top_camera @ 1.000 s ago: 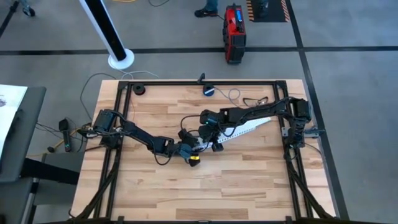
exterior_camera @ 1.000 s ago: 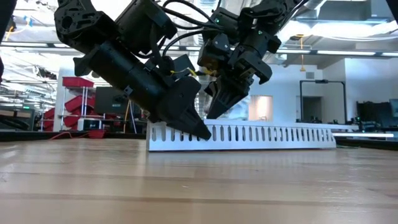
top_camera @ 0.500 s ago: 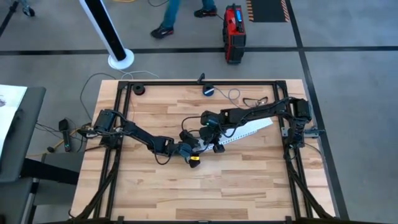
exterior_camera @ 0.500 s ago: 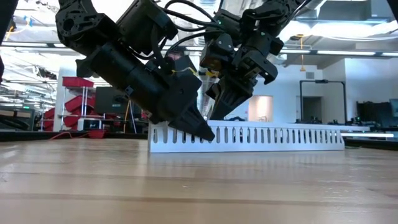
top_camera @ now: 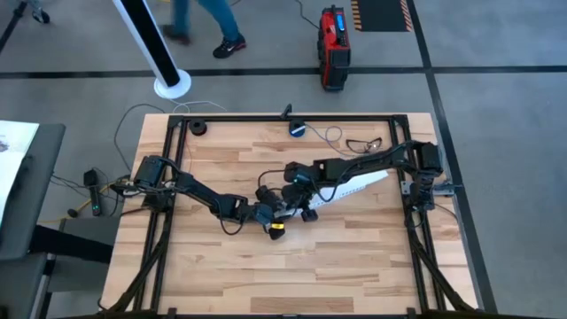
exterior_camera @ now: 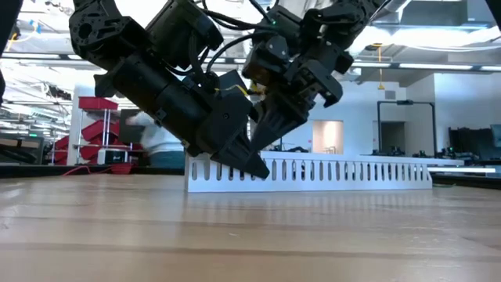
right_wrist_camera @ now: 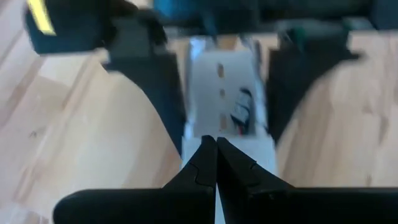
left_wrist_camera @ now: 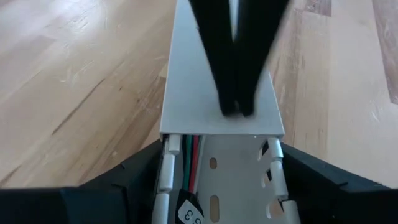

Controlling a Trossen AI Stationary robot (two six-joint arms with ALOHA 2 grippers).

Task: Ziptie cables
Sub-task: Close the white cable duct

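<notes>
- Pale grey plastic fills the gap between the left gripper [left_wrist_camera: 217,186] fingers: its jaws are spread and straddle the near end of the slotted duct [top_camera: 350,188], one finger against each side wall.
- Dark and pressed together, the right gripper [right_wrist_camera: 216,163] has its fingertips shut with nothing between them, resting on the flat lid [left_wrist_camera: 205,81] of the duct just beyond its open end.
- The cables [left_wrist_camera: 186,155] lie inside the duct, a few white, green and red strands running along its floor; they are directly ahead of the left gripper and under the right one.
- The duct's long axis runs from the middle of the table [top_camera: 221,266] toward the right arm's base; both grippers meet at its middle-of-table end.
- I judge the left gripper nearer the cables.
- Bare wood surrounds the duct on both sides; the table edges are well apart from it.
</notes>
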